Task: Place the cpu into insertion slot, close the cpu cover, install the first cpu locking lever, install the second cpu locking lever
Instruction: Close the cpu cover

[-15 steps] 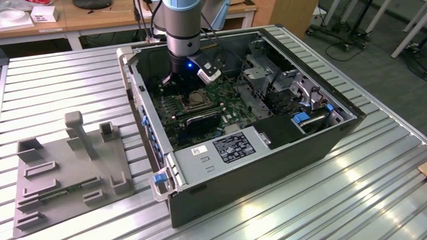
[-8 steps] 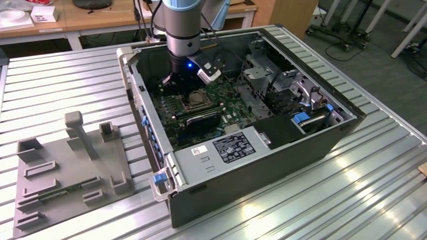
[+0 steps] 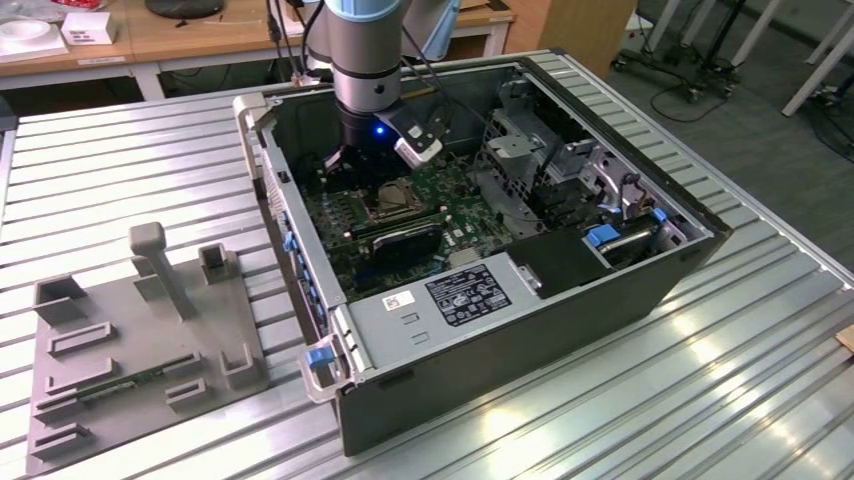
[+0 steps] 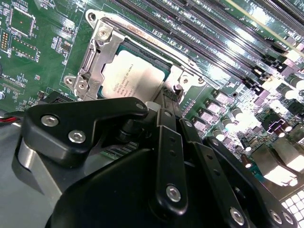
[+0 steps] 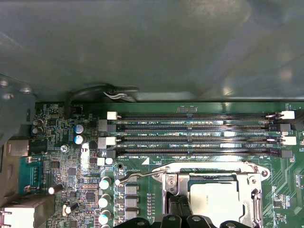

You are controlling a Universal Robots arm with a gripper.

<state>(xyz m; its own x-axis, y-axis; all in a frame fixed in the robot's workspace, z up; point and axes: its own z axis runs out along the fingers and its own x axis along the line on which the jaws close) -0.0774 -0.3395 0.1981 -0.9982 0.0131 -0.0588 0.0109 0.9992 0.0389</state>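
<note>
My gripper hangs low inside the open computer case. Its fingers are drawn together with nothing I can see between them, and the tips are just beside the socket's edge. I judge this narrow stance suits nudging thin metal parts, not carrying anything. The cpu lies flat in the insertion slot, square and pale silvery-beige, with faint print on its face. The cpu cover, a bright metal frame, lies down over its borders and leaves the middle bare. A wire locking lever runs beside the frame; I cannot tell whether it is hooked. Beyond lie the long memory slots. In the exterior view the slot sits at five o'clock from my gripper. A grey fixture tray rests on the counter at eight o'clock from the case.
</note>
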